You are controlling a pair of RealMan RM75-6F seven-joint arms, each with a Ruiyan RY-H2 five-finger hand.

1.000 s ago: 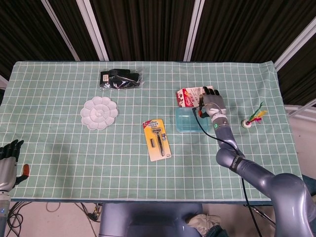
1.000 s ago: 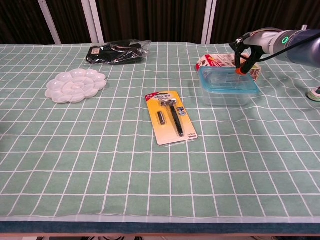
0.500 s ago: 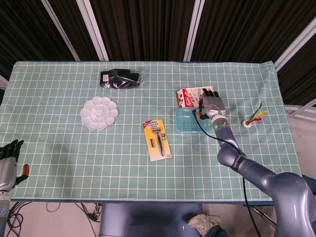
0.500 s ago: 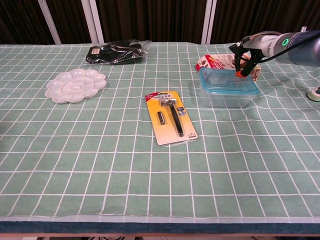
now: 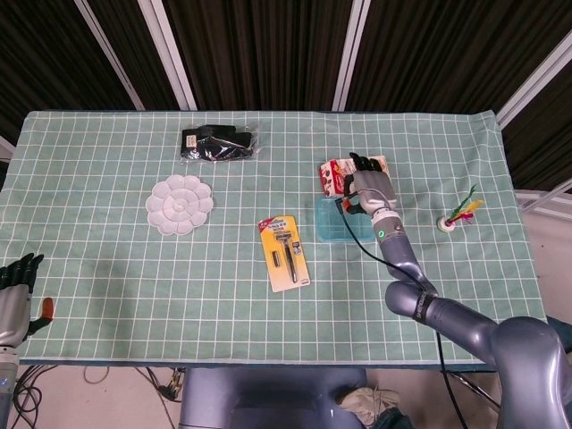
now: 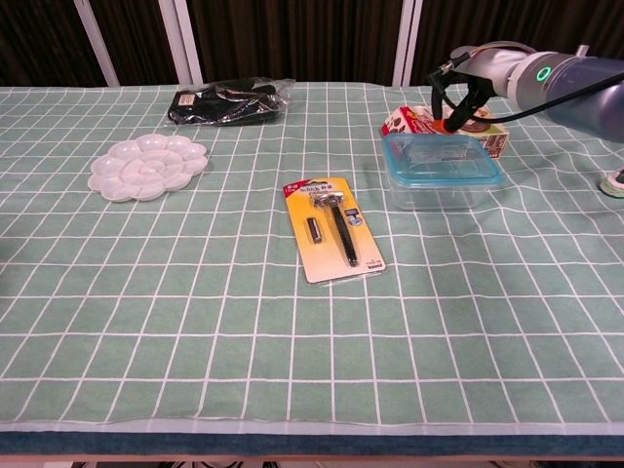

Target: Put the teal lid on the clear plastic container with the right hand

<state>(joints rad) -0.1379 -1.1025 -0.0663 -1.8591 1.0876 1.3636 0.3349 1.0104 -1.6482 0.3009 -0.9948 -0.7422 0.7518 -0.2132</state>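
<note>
Fingers of the right hand (image 6: 456,96) hang curled downward with gaps between them, holding nothing; the orange-tipped one hovers just above the far rim of the teal lid (image 6: 441,156). Whether it touches that rim I cannot tell. The lid sits flat on the clear plastic container (image 6: 444,187), directly below and in front of the hand. Behind the hand, partly hidden by it, lies a red-and-white box (image 6: 414,121). Well off to the hand's left lie a yellow razor pack (image 6: 332,227), a white palette (image 6: 147,165) and a black bagged item (image 6: 230,100). The left hand (image 5: 15,288) hangs still above the table's left side, near the front corner, fingers slightly apart, holding nothing.
</note>
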